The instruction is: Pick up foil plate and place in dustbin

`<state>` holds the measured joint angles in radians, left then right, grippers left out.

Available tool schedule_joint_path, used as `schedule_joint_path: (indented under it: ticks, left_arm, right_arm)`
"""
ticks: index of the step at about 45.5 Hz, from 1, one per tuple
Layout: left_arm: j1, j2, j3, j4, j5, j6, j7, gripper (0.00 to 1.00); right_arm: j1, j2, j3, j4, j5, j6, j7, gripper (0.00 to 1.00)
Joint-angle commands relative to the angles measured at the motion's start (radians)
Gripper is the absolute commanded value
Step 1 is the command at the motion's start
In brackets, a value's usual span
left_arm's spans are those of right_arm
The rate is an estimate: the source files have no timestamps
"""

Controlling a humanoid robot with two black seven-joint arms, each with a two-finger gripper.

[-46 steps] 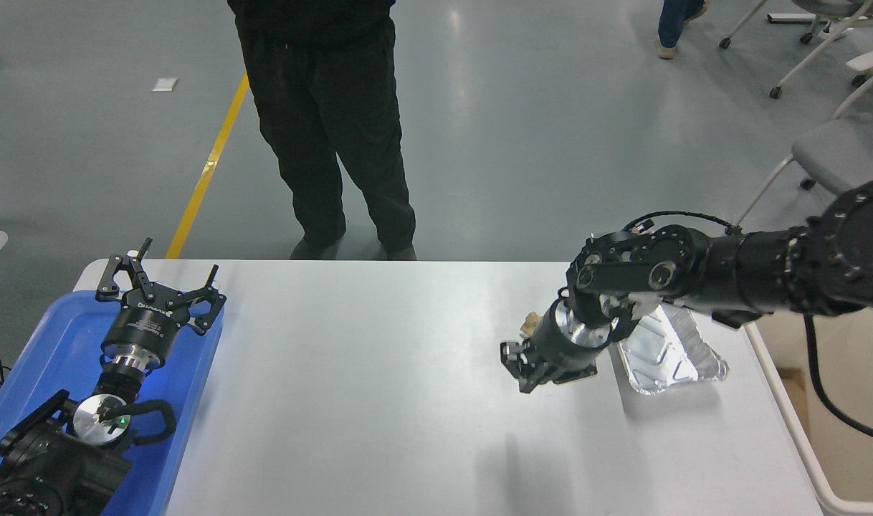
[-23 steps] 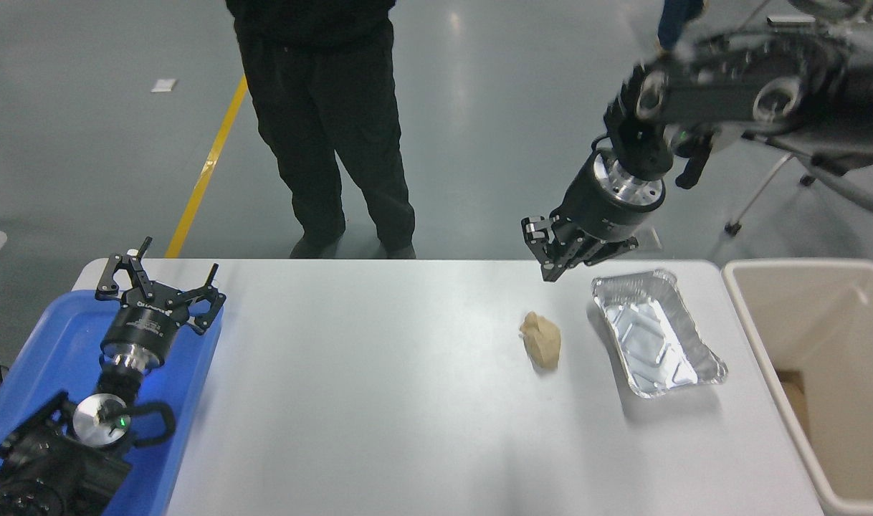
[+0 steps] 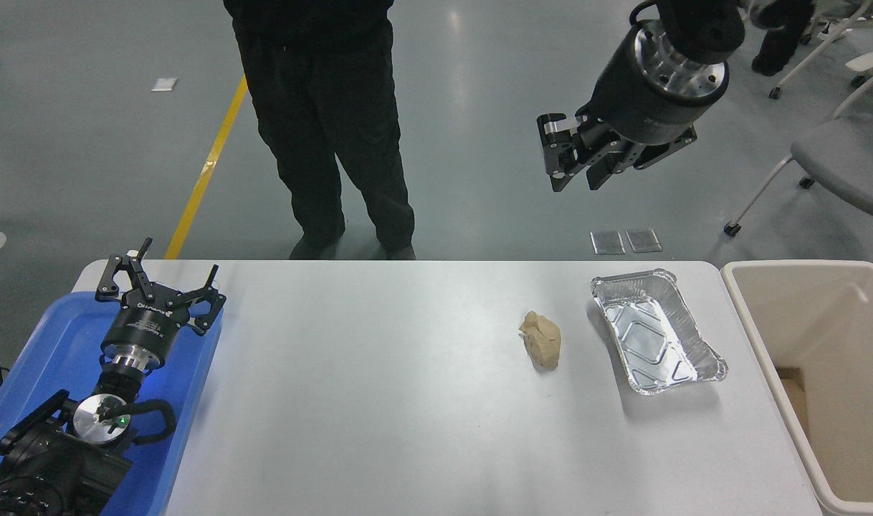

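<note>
The foil plate [image 3: 655, 340] is a shiny silver rectangular tray lying on the white table [image 3: 379, 401] near its right end, empty and open side up. The dustbin [image 3: 831, 380] is a big cream plastic bin standing just past the table's right edge. My right gripper [image 3: 574, 183] hangs high in the air beyond the table's far edge, above and behind the foil plate, fingers close together and holding nothing. My left gripper [image 3: 160, 283] is parked at the lower left over the blue tray, open and empty.
A crumpled tan paper wad [image 3: 541, 340] lies just left of the foil plate. A blue tray [image 3: 56, 337] sits under the left arm. A person in black [image 3: 329, 122] stands at the table's far side. Chairs [image 3: 838, 154] stand at the top right.
My right arm has swung up and away from the table, from low beside the foil plate to high above its far edge. The plate, wad and left arm have not moved.
</note>
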<state>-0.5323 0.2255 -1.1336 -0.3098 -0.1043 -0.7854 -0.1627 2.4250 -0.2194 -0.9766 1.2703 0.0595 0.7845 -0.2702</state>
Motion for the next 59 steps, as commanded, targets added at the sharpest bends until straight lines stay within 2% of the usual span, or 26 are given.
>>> schedule_joint_path:
  ticks: [1,21,31,38,45,59]
  left_arm:
    - [0.000,0.000,0.000,0.000,0.000,0.000,-0.001,0.99]
    - [0.000,0.000,0.000,0.000,0.000,0.000,0.000,0.99]
    - [0.001,0.000,-0.002,0.000,0.000,0.000,-0.001,0.99]
    - [0.001,0.000,-0.002,0.000,0.000,0.000,-0.001,0.99]
    - [0.001,0.000,-0.002,0.000,0.000,0.000,-0.001,0.99]
    - [0.000,0.000,-0.002,0.000,0.000,0.000,-0.003,0.99]
  right_arm:
    - [0.036,0.003,-0.031,0.012,0.023,0.001,0.000,1.00]
    - [-0.061,0.011,-0.089,0.008,-0.007,0.001,-0.001,1.00]
    - [-0.325,0.011,-0.116,-0.051,-0.156,-0.008,-0.001,1.00]
    - [-0.550,0.018,-0.120,-0.100,-0.236,-0.280,-0.001,1.00]
    - [-0.699,0.018,-0.119,-0.152,-0.362,-0.445,-0.001,1.00]
    - [-0.984,-0.002,-0.123,-0.373,-0.394,-0.610,0.002,0.98]
